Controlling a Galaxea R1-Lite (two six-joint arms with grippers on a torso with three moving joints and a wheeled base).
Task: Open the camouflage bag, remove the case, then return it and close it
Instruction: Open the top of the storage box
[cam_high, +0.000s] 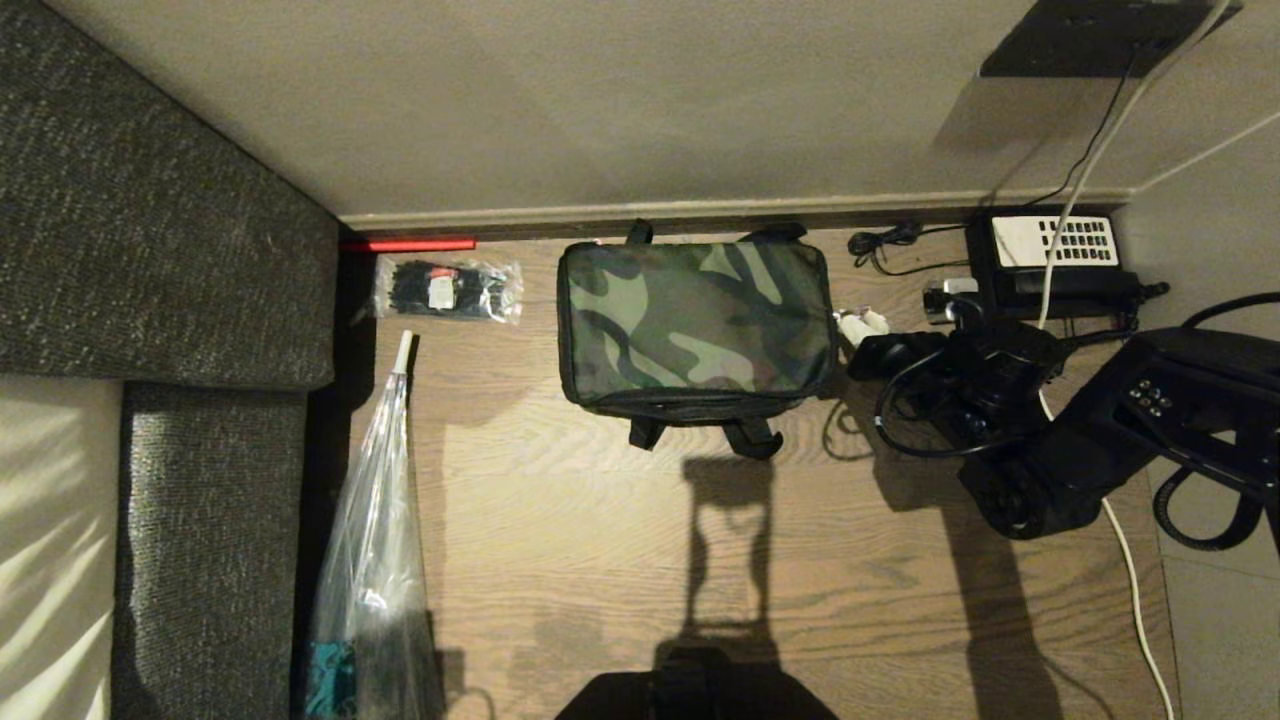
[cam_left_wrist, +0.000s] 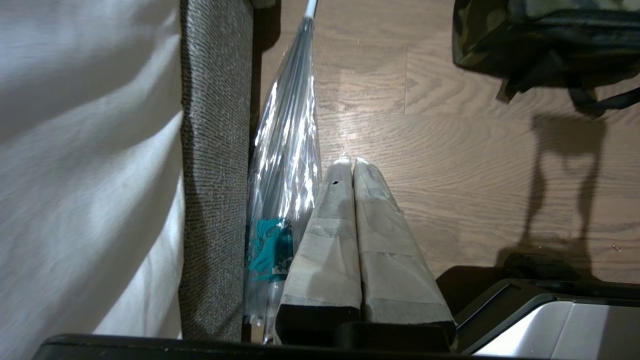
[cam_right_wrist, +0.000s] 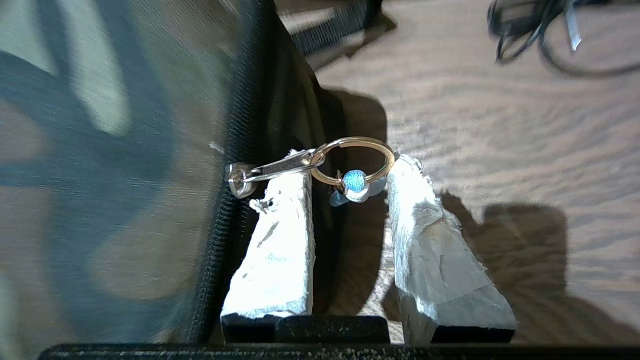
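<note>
Two parted right hand fingers beside zipper ring

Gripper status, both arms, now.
Left gripper: shut, empty, parked above the floor.
Right gripper: partly open at the bag, its fingers straddling the zipper ring; not clamped on it.

A: What is cut off or hidden?
B: The bag at 1 o'clock, cropped by the left wrist view's edge; its contents hidden under the shut lid.
A: Blurred?
B: Cables, right wrist view.
</note>
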